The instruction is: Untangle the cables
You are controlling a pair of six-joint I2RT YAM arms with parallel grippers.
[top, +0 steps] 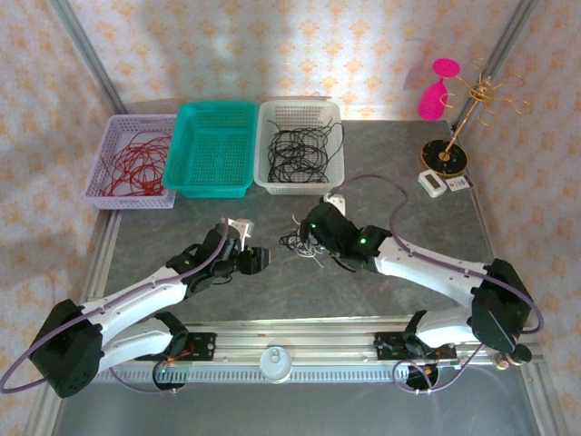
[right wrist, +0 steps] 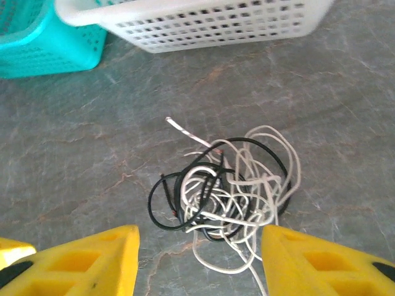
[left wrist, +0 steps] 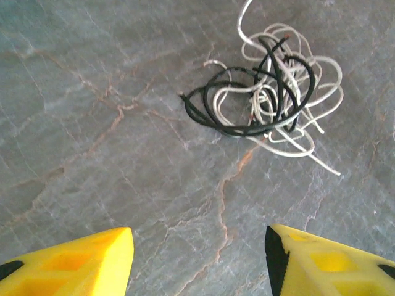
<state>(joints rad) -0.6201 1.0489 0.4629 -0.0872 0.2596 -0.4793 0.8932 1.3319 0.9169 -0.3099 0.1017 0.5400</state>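
Right hand (right wrist: 199, 246), left hand (left wrist: 197, 246): both open, empty, beside the clump of thin white and black cables (right wrist: 217, 188); next I pinch one black loop.

The cables (top: 298, 245) lie on the table (top: 408, 209), before the right basket (top: 290, 187), right of the left gripper (top: 257, 259).
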